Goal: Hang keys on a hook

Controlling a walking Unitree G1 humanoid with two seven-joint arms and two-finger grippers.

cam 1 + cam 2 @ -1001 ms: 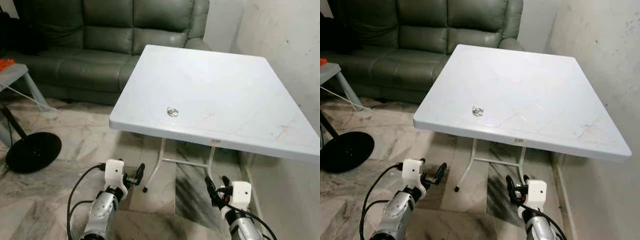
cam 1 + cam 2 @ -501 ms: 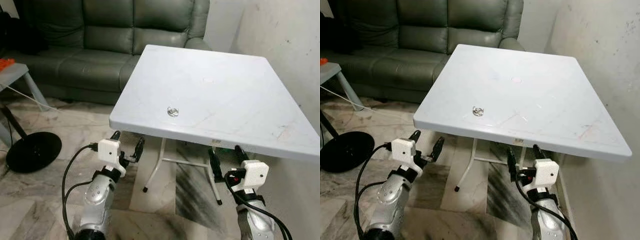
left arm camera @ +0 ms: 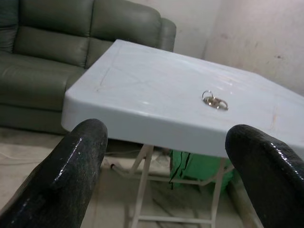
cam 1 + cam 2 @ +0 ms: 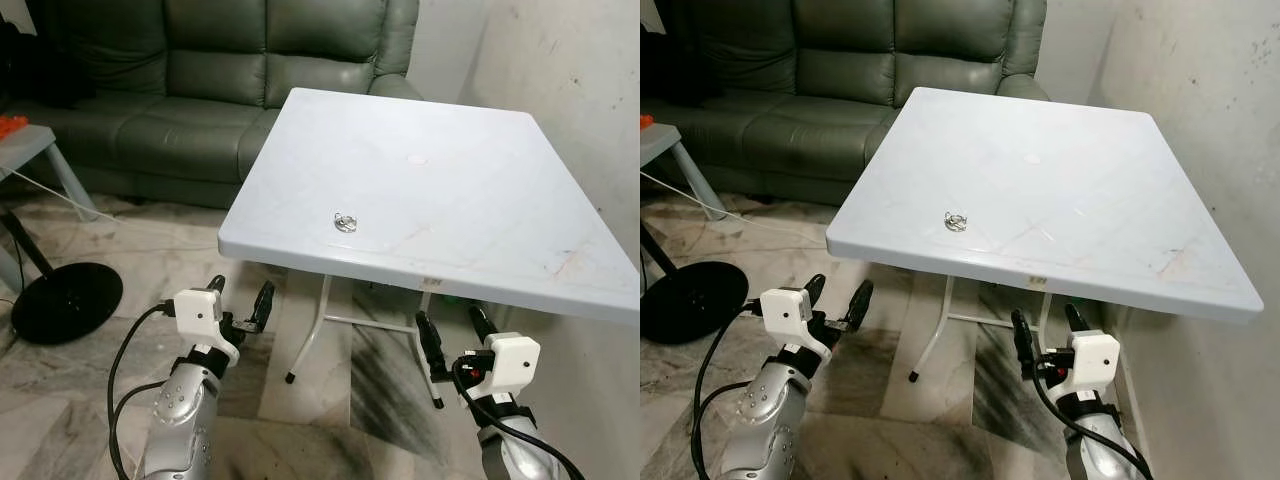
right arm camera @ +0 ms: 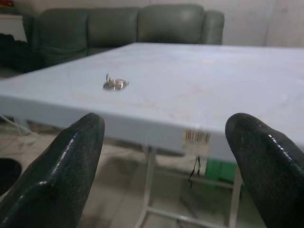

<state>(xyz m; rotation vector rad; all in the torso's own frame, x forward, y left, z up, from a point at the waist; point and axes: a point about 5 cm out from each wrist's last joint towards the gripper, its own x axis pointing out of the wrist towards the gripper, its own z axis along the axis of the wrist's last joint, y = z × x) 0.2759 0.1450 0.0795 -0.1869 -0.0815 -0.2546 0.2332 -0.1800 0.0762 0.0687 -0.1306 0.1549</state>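
A small bunch of silver keys [image 4: 346,222] lies on the white folding table [image 4: 470,190], close to its near edge. My left gripper [image 4: 239,305] is open, raised in front and left of the table's near corner. My right gripper [image 4: 452,339] is open too, short of the front edge, right of the keys. Both grippers are empty. The left wrist view looks between its black fingers [image 3: 66,175] at the keys [image 3: 214,101]. From the right wrist, the keys [image 5: 115,84] sit past the table edge.
A green leather sofa [image 4: 210,90] stands behind the table. A black round stand base [image 4: 66,302] rests on the marble floor at left, beside a grey side table [image 4: 25,145]. A rough white wall [image 4: 580,90] runs along the right. The table's white legs [image 4: 315,330] stand between my arms.
Both arms rose from just below table height towards the table's front edge. Since half a second ago the left gripper dropped and moved slightly left, and the right settled slightly lower.
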